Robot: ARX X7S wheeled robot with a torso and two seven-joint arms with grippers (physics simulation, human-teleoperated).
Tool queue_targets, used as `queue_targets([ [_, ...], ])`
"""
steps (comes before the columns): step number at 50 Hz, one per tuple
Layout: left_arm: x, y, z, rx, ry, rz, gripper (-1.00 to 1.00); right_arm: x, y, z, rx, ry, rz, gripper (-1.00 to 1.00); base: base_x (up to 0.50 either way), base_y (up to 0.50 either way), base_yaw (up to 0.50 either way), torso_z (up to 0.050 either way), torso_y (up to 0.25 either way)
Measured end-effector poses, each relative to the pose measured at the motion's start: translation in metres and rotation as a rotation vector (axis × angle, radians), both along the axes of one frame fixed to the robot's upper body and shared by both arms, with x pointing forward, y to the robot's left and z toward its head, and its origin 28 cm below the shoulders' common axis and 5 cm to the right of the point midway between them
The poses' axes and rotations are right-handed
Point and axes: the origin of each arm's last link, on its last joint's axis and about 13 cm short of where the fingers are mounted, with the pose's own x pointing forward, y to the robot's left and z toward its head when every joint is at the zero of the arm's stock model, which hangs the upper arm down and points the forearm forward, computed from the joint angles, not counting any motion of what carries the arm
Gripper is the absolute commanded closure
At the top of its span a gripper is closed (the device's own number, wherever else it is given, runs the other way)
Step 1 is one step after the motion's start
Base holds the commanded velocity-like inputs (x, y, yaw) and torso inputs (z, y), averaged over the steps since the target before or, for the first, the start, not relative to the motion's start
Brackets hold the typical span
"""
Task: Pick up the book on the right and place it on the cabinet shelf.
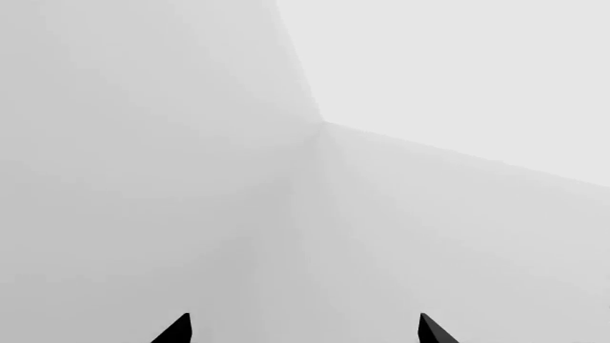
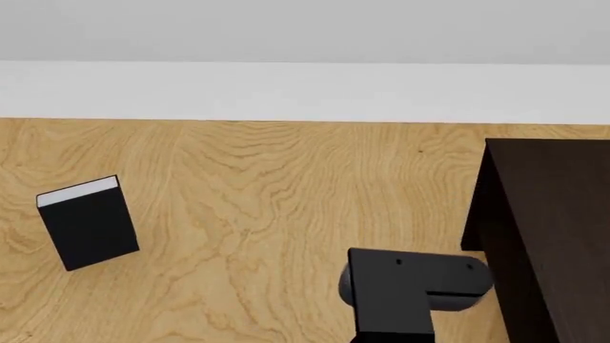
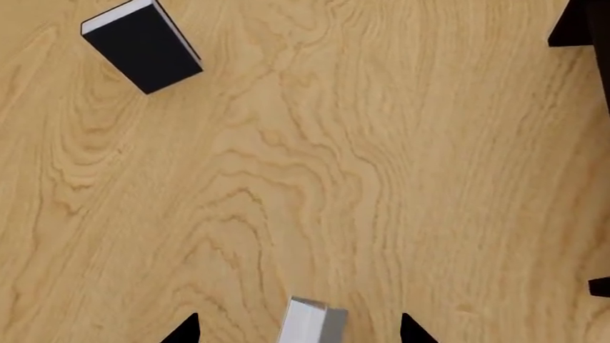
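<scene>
Grey hardcover book (image 3: pixel 315 323) stands on the wooden table (image 3: pixel 362 179) between the spread fingers of the right gripper (image 3: pixel 297 330); lower squarely, centre the covers, then close evenly before lifting toward the cabinet (image 2: pixel 553 229).

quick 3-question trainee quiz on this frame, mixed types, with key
1. True or false: the black book stands on the wooden table at the head view's left, apart from the dark cabinet.
2. In the right wrist view, what shows between the right gripper fingertips? A) the black book B) the light grey book C) nothing
3. Fill in: the left gripper faces only plain ____ walls.

Key
1. True. It is near the left edge; the cabinet is at the right edge.
2. B. The jaws stand open on either side of it, not closed on it.
3. White. Its jaws are open and nothing is between them.
</scene>
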Motion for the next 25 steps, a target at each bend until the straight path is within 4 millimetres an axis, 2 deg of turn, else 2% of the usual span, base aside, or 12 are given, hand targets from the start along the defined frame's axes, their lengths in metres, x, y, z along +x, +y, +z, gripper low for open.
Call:
queue_targets([
  [25,0.000,0.000,0.000,0.004,0.002,-0.002,-1.00,0.019,0.008,-0.018,-0.008,0.060,-0.014,-1.00,0.00,0.00,0.00,0.000,0.000],
])
